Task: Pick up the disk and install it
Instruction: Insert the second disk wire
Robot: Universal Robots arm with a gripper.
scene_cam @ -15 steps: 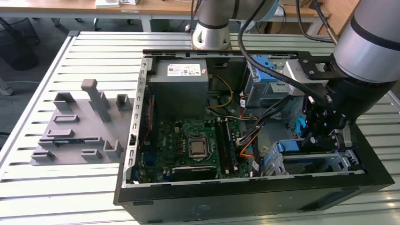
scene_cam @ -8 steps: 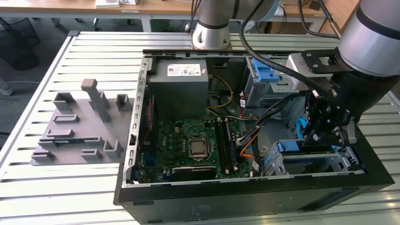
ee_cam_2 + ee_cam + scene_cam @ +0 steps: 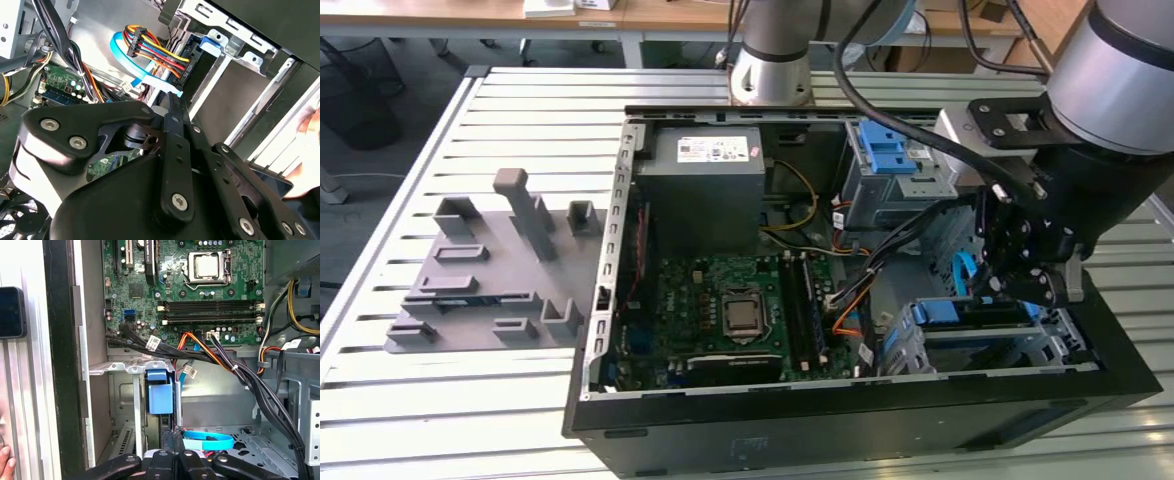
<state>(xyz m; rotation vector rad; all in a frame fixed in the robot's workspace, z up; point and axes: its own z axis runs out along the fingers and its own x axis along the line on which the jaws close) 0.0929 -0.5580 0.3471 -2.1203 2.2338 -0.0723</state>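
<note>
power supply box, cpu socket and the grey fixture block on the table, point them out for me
power supply box [image 3: 707, 180], exterior view, on its grey top face below the sticker
cpu socket [image 3: 209, 265], first wrist view, on the metal centre plate
grey fixture block [image 3: 487, 285], exterior view, on its flat base

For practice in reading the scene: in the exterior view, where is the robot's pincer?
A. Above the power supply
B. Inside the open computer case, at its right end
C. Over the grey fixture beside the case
B: the pincer sits low inside the computer case, beside the blue-framed drive bay.
</note>
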